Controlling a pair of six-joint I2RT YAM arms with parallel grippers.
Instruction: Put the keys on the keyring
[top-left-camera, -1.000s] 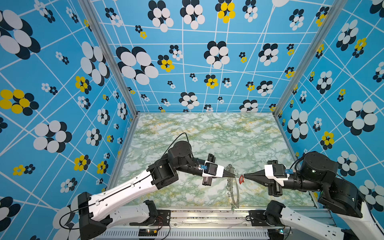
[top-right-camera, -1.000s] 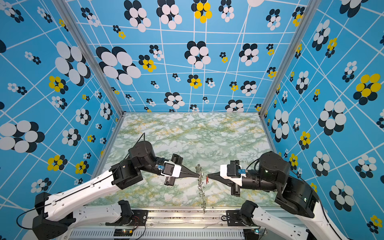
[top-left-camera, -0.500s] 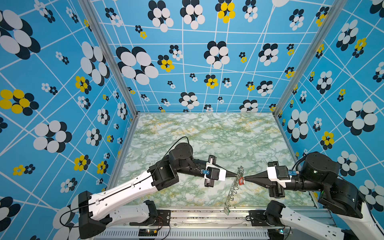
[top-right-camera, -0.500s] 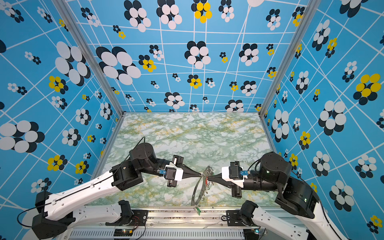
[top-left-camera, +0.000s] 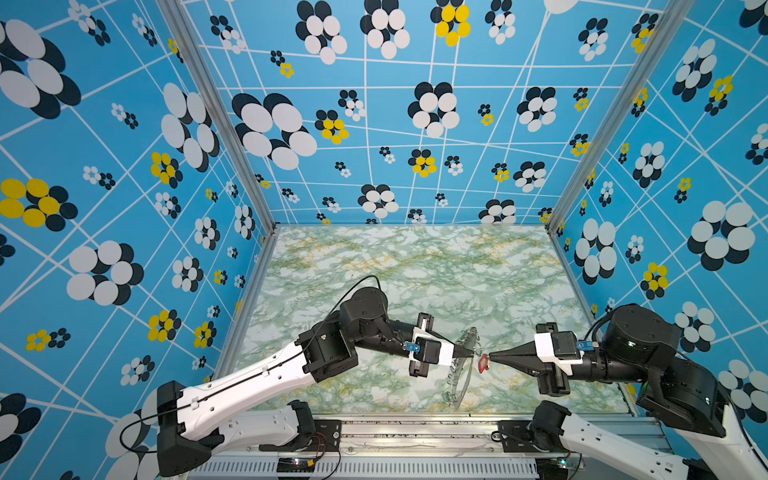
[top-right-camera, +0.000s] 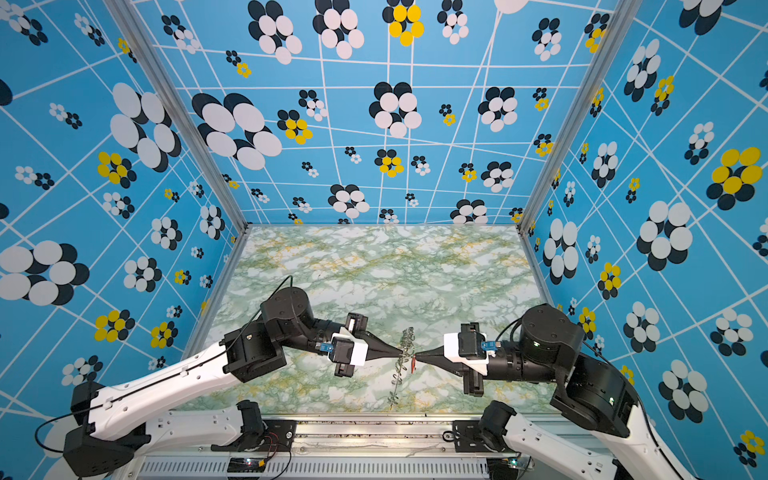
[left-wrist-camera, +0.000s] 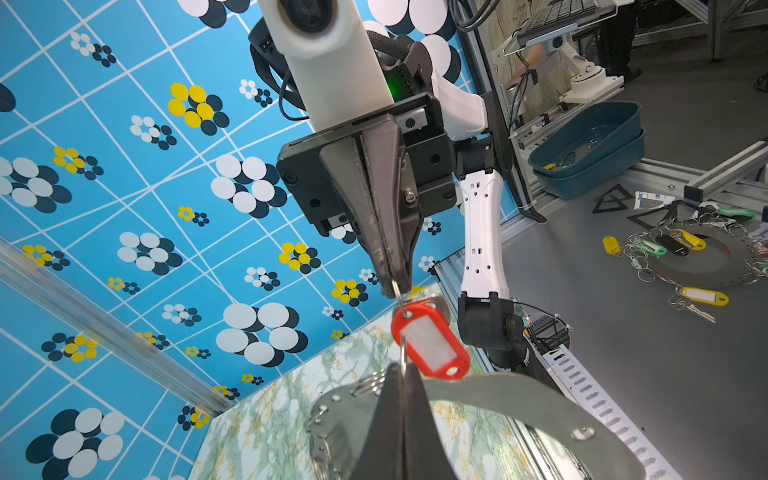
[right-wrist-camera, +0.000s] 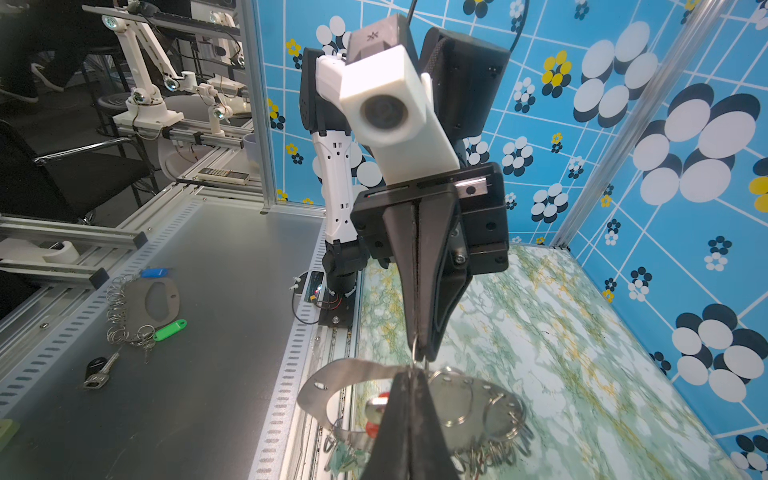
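Your left hand (top-left-camera: 472, 355) is closed on an edge ring of the keyring (left-wrist-camera: 519, 397), held above the worktop (top-left-camera: 415, 270). The red key tag (left-wrist-camera: 430, 343) hangs just beside it, its wire loop pinched in your closed right hand (top-left-camera: 491, 355). Contents of the blue tub (left-wrist-camera: 590, 170): indistinct.

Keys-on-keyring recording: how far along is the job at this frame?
Done: the large grey metal crescent keyring is held up, with the left gripper shut on its edge. In hand: the right gripper is shut on the wire loop of the red plastic key tag, tip to tip with the left. Left: threading that loop on; the views do not show whether this has started.
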